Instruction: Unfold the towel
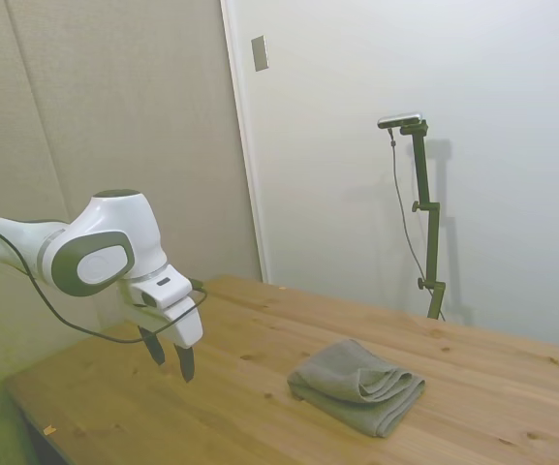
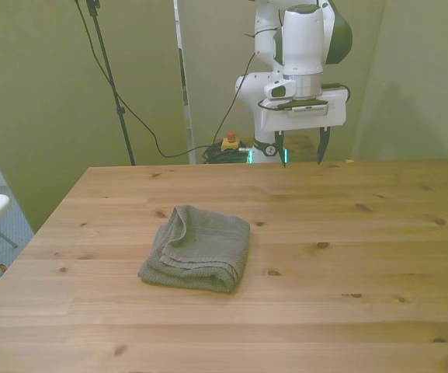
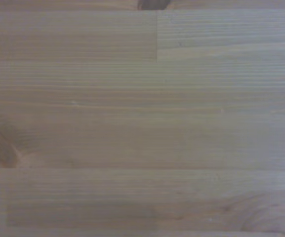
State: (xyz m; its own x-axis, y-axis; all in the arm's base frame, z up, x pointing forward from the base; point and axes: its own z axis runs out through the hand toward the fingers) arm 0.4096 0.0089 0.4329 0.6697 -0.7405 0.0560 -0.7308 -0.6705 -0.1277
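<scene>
Worktop (image 2: 348,256), pale pine planks with dark knots, filled the lower part of the front and side views; the wrist view showed only bare blurred boards, so the camera looked straight down at wood with no cloth under it. White arm (image 1: 95,254) reached in low over the far part of the worktop, wrist turned so the fingers pointed down. Gripper (image 2: 302,148) hung above the boards near the far edge, well apart from the cloth, fingers spread wide with nothing between them, which read as a start pose before any approach. Towel (image 2: 199,249), taupe terry, lay flat on the worktop toward the front view's left of centre, folded in layers into a rough square. Side view showed stacked layer ends open at its near end (image 1: 400,397), and the front view showed a raised, rolled fold along the edge at the front view's left (image 2: 178,225); the opposite edge looked closed and flat. Judged that a loose top-layer corner would be the place to pinch, since a grab in the middle would likely lift the whole bundle. Room was good: bare wood on every side of the towel, widest toward the front view's right, so the top layer could be drawn out that way without nearing an edge. Task judged not yet begun; cloth untouched
</scene>
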